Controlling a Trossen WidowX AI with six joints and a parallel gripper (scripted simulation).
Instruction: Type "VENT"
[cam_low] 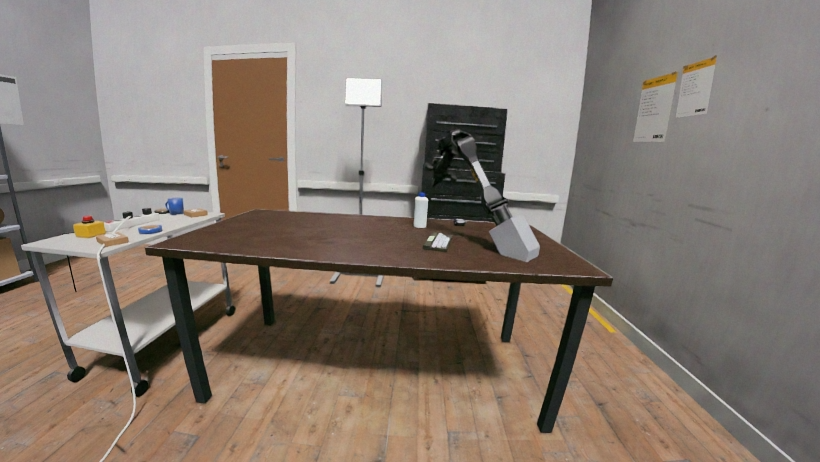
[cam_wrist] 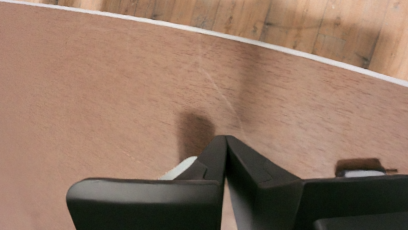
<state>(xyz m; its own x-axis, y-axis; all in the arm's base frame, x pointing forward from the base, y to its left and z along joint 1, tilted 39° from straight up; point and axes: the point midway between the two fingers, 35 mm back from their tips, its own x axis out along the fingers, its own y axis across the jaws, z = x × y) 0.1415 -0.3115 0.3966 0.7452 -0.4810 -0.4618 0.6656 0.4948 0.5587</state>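
The small keyboard [cam_low: 434,238] lies on the dark table, to the left of the arm's grey base [cam_low: 514,238]. Its white keys show, but its display is too small to read. My gripper [cam_low: 440,163] is raised high above the table, behind and above the keyboard, well clear of it. In the wrist view the two black fingers [cam_wrist: 226,140] meet at their tips, shut on nothing. A small dark object peeks out just above the right finger, mostly hidden by it.
A white bottle [cam_low: 420,210] stands upright behind the keyboard; it also shows in the wrist view [cam_wrist: 180,169], half hidden by the left finger. A small dark object [cam_low: 459,221] lies near the base. A cart [cam_low: 123,229] with small items stands left of the table.
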